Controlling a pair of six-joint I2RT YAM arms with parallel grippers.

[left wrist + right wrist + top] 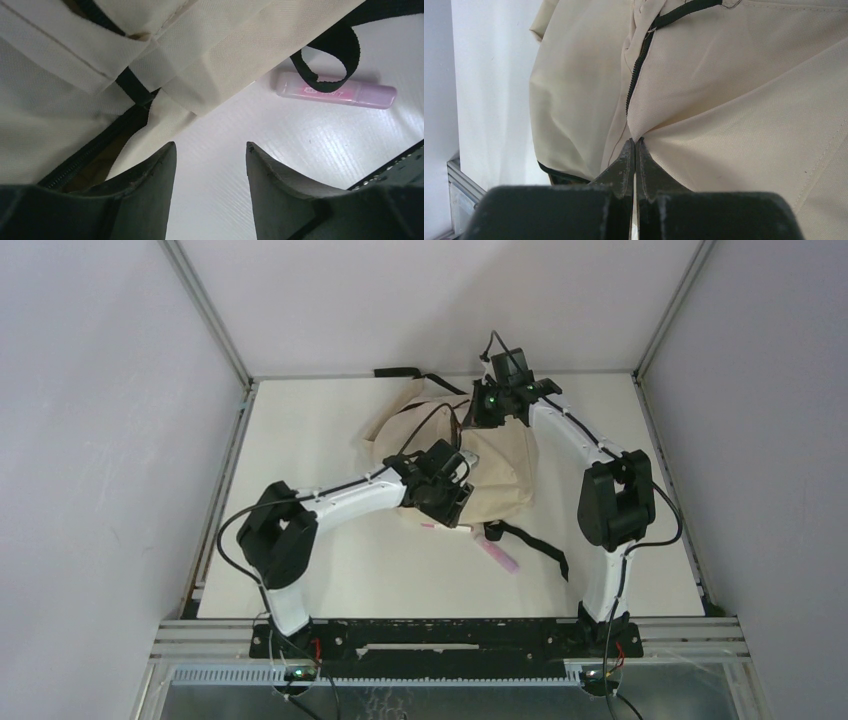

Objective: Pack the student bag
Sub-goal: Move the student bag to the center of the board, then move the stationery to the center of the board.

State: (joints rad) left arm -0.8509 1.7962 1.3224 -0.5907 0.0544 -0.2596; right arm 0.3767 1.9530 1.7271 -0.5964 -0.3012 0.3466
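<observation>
Diagonally: student bag (500, 475) long axis far-left to near-right.

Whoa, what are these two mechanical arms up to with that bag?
Two robot arms are working on a large cream fabric backpack lying on the white table. The right end effector is shut, pinching a fold of its fabric beside the black zipper. The left end effector is open and empty, hovering by what looks like the bag's unzipped opening. A pink plastic tube lies on the table outside the bag, a black strap loop crossing it.
</observation>
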